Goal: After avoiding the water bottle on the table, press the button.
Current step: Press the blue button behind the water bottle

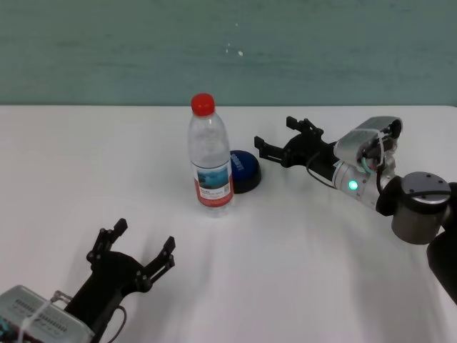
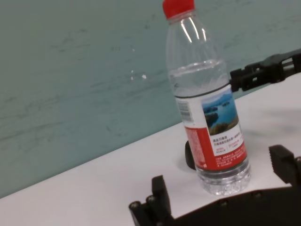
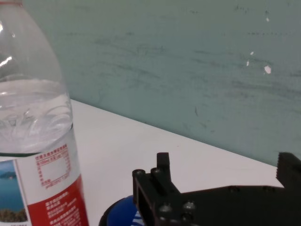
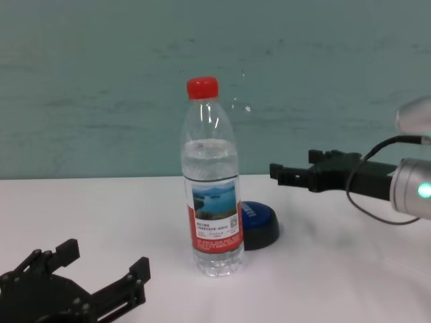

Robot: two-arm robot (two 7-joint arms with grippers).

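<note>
- A tall bottle of clear, ribbed plastic, the water bottle (image 1: pixel 209 156), is seen standing upright near the middle of the table (image 1: pixel 300 271), closed by a red screw cap and about two-thirds filled with water.
- A glossy label is wrapped around the bottle's lower half: a lake landscape photo above a red band, with a barcode and fine white print too small to be read.
- The button (image 1: pixel 245 170), a low round dome with a smooth blue top on a black base, is placed just behind and to the right of the bottle, partly hidden by it; small white lettering is seen on the dome but cannot be made out.
- The table is a plain, smooth white surface, backed by a scuffed teal wall (image 1: pixel 107 50).
- The right gripper (image 1: pixel 284 143), of black angular plastic on a silver wrist lit by a green lamp, is held above the table to the right of the button, its fingers spread apart and empty.
- The left gripper (image 1: pixel 141 251) is held low at the near left edge of the table, its black fingers likewise apart, with nothing between them.
</note>
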